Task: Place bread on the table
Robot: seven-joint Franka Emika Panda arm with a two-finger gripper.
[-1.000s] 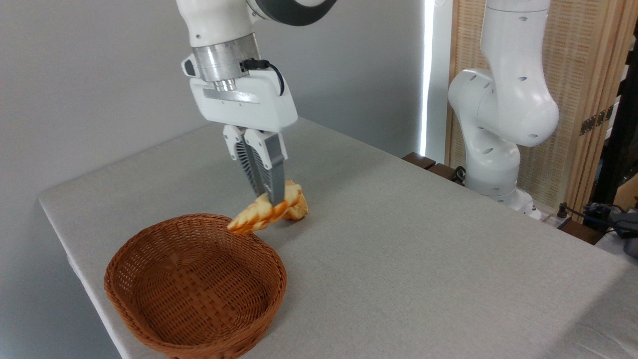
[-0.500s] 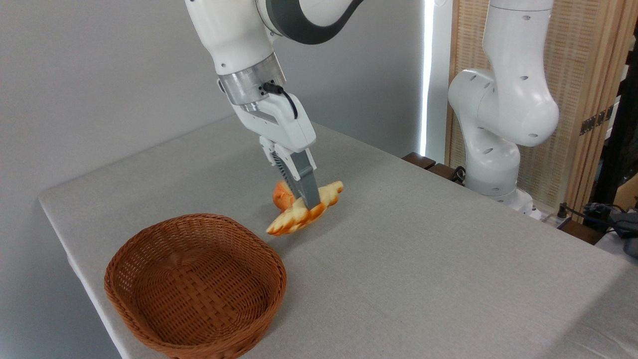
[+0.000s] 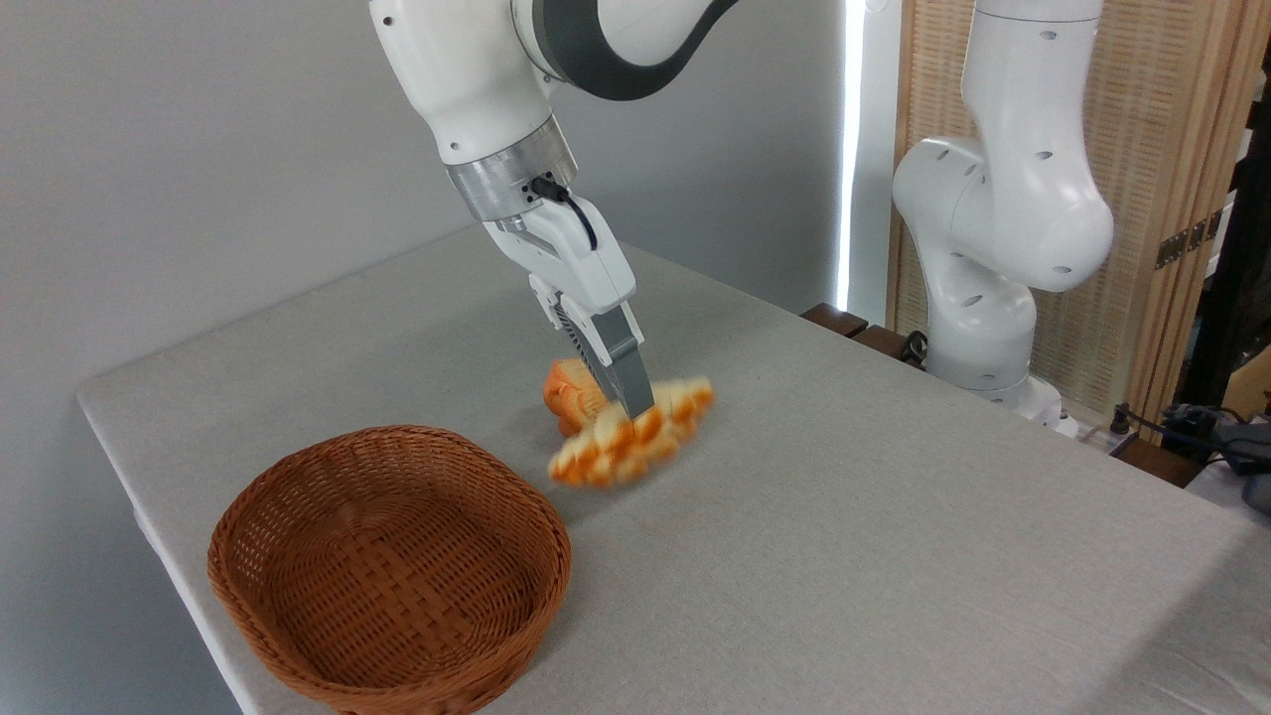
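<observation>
The bread, a pale golden braided loaf, looks motion-blurred and hangs tilted, its left end low over the grey table. My gripper slants down from the upper left. Its fingers stand close together, opening at the loaf's middle. I cannot tell whether the loaf's lower end touches the cloth. Behind the fingers, a smaller, deeper-orange bread piece lies on the table, partly hidden.
A brown wicker basket with nothing in it stands at the table's front left, just left of the loaf. A second white robot arm rises beyond the table's right edge. Bare cloth spreads to the right and front.
My gripper has carried the loaf rightward from over the basket's rim and lowered it towards the cloth. The arm now leans more. The orange piece has stayed in place.
</observation>
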